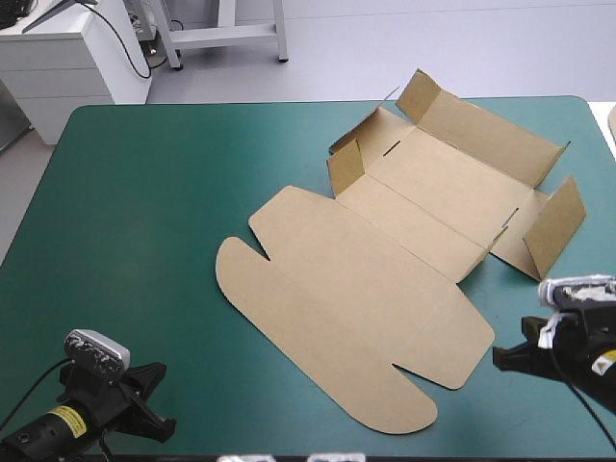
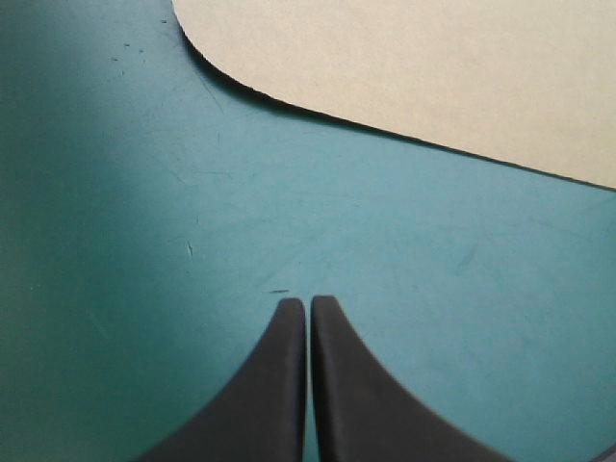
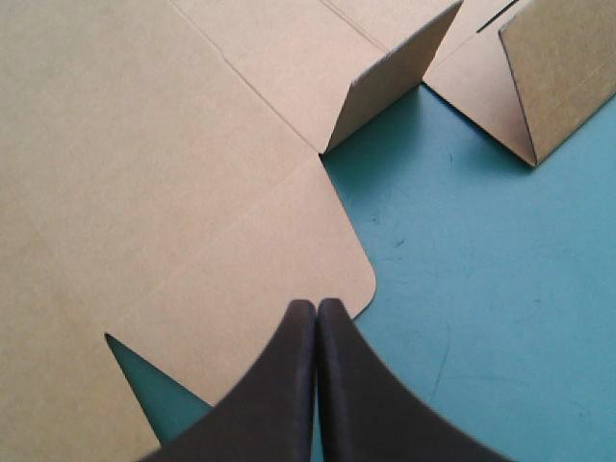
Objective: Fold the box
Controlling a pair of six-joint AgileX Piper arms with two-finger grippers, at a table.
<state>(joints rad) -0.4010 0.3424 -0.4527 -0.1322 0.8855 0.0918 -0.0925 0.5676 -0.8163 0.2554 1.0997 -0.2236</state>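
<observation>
While the box (image 1: 385, 279) lies as a cut brown sheet running diagonally from the table's near middle toward its far right corner, we judge the fold barely begun. At the far end some walls are part-raised: a long far wall (image 1: 491, 130), a short flap (image 1: 344, 166) on the left side and a bigger side flap (image 1: 553, 226) on the right, all leaning, none tucked. The lid half with its rounded tabs (image 1: 241, 269) is flat on the teal-green cover (image 1: 144, 212). What's left, as we read it: stand the walls fully, tuck the flaps and lock the tray.

The left gripper (image 2: 308, 300) sits low at the near left corner of the table, over bare cover. Its black fingers are pressed together into one point, holding nothing. The sheet's rounded edge is ahead of it, well apart.

The right gripper (image 3: 317, 303) is near the table's right edge, its tip over the rounded near corner of the sheet. Its fingers are together too and grip nothing. It doesn't touch the board. Two standing flaps (image 3: 385, 87) are ahead of it.
</observation>
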